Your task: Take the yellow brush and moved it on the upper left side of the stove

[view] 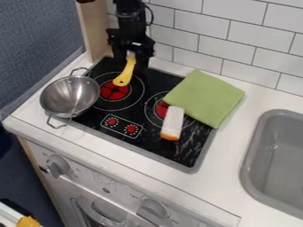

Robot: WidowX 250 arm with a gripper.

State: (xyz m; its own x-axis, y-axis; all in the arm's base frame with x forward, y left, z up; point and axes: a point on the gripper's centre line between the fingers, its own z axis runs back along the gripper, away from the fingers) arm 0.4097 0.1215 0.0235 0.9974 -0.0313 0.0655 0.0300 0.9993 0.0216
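The yellow brush (125, 73) is at the upper left of the frame, hanging downward from my gripper (131, 56), which is closed on its top end. From there it slants down and a little to the left, its lower end over the upper left red burner (114, 91) of the black stove (149, 101). I cannot tell whether that lower end touches the stove.

What I see of the brush is a bright yellow handle, narrow near my gripper and widening to a rounded lower end with a small hole in it; a pale part shows at the top.

Just left of the brush, a silvery metal bowl (70, 96) with two looped handles sits partly over the stove's left edge. Near the middle of the frame, a white object with an orange end (172, 123) lies on the stove beside a green cloth (204, 97), which reaches from the stove onto the white table (239, 146). A grey sink (278, 159) is set in at the right. White tiles (195, 24) run behind, and grey knobs (57, 166) stand on the front, at the lower left.
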